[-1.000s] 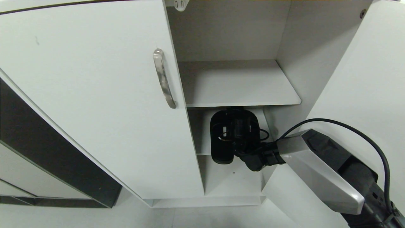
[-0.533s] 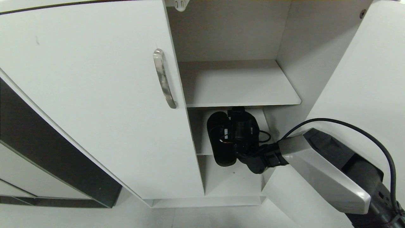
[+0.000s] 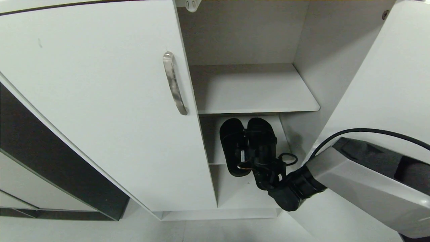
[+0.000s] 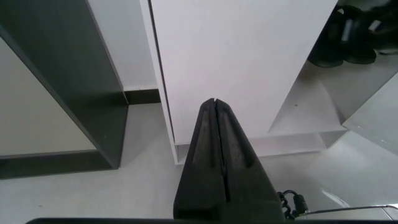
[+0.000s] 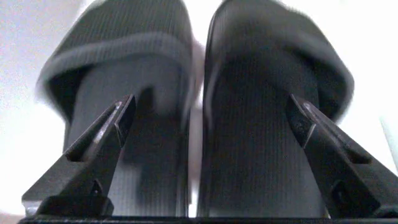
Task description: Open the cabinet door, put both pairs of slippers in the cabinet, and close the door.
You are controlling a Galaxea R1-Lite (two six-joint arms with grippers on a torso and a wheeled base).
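Note:
A pair of black slippers (image 3: 247, 144) lies side by side on the lower shelf of the white cabinet (image 3: 252, 87), heels at the shelf's front edge. In the right wrist view the same slippers (image 5: 199, 124) lie between the spread fingers. My right gripper (image 3: 265, 171) is open and still around the heels. The cabinet's right door (image 3: 386, 84) stands open; the left door (image 3: 100, 101) with its metal handle (image 3: 174, 83) is closed. My left gripper (image 4: 214, 118) is shut on nothing, low before the left door.
An upper shelf (image 3: 252, 89) above the slippers is bare. The open right door stands close beside my right arm. A dark panel (image 3: 50, 168) of neighbouring furniture is to the left. Pale floor (image 4: 143, 162) lies before the cabinet.
My right gripper has let go of the slippers but is still at their heels. The slippers now lie on the lower shelf, partly hidden by my right gripper.

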